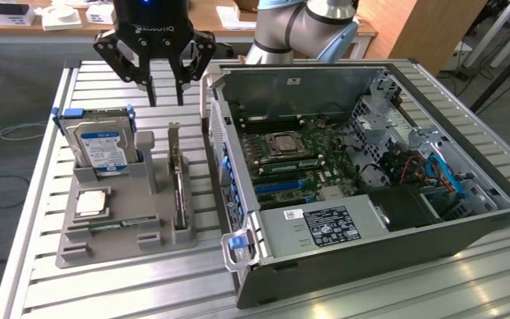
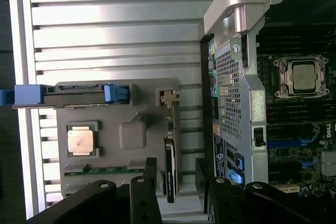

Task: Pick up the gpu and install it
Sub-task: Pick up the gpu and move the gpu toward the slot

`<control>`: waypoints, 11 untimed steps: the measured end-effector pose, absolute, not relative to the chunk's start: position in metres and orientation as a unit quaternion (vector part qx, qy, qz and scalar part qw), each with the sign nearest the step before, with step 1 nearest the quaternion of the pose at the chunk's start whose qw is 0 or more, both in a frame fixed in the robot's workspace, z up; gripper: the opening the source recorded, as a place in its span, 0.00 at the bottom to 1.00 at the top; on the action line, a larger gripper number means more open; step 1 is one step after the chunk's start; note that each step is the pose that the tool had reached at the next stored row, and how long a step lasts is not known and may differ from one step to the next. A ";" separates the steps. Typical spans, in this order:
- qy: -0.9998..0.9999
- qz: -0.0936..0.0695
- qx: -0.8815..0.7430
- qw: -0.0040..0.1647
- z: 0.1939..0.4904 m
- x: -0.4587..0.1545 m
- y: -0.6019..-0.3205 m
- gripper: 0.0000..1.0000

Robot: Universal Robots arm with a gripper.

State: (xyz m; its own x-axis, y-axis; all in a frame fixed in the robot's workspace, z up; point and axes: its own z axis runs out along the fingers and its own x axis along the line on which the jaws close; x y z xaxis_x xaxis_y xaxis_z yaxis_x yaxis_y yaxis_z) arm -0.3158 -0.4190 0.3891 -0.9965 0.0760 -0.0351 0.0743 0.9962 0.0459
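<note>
The gpu (image 1: 178,181) stands on its edge in a slot of the grey holder (image 1: 162,249), a thin card with its metal bracket toward the far end. From the wrist view the gpu (image 2: 170,156) shows edge-on beside the computer case. My gripper (image 1: 167,93) hangs high above the gpu in the holder, open, with nothing between its fingers. In the wrist view the two black fingers (image 2: 149,179) stand apart on either side of the card's line, and my gripper (image 2: 176,184) is well above it.
The grey holder also carries a hard drive in a blue caddy (image 1: 101,141), a CPU (image 1: 92,203) and a RAM stick (image 1: 113,226). The open computer case (image 1: 432,246) lies at the exterior view's right, motherboard (image 1: 299,163) exposed. All rests on a slatted metal table (image 1: 131,286).
</note>
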 end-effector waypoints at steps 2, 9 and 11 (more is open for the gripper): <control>0.999 0.022 0.038 0.018 0.386 -0.316 -0.419 0.43; 0.999 0.022 0.038 0.018 0.373 -0.316 -0.419 0.43; 0.999 0.022 0.038 0.018 0.369 -0.316 -0.419 0.43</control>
